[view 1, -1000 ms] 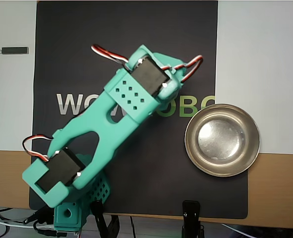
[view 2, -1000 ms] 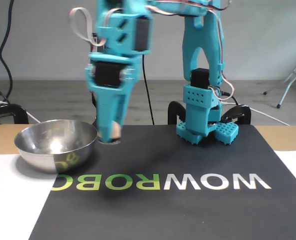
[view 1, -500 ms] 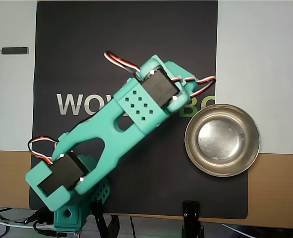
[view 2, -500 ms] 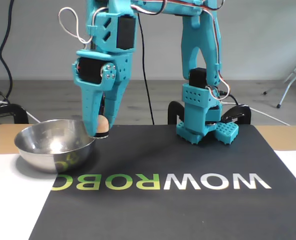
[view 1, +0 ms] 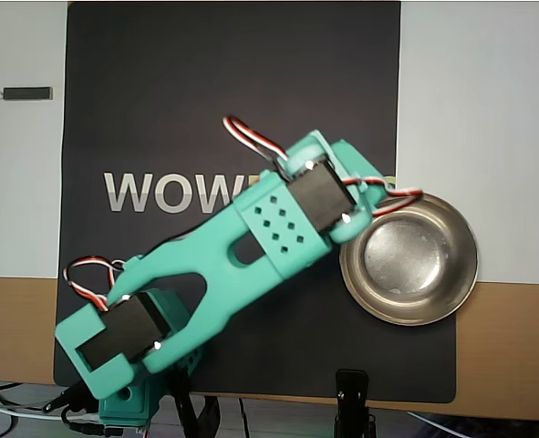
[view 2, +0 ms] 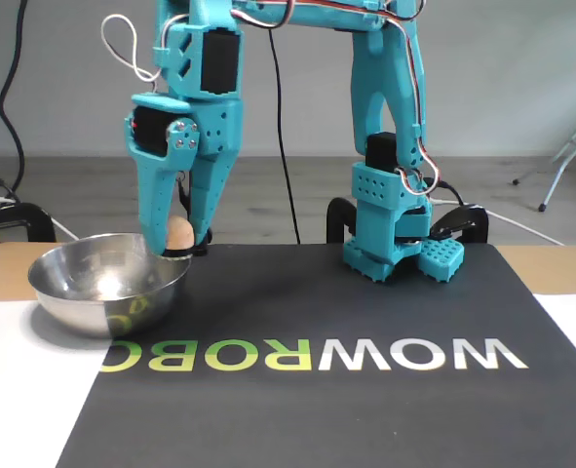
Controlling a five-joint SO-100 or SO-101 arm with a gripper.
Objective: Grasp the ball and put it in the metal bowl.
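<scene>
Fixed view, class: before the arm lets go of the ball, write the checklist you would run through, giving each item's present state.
1. Ball held by the gripper: ok.
2. Ball lifted above the metal bowl rim height: ok.
3. Ball fully over the bowl's inside: cannot tell; the fixed view shows it at the rim's edge, and the arm hides it overhead.
4. Bowl upright, empty: ok.
5. Bowl partly on the black mat: ok.
</scene>
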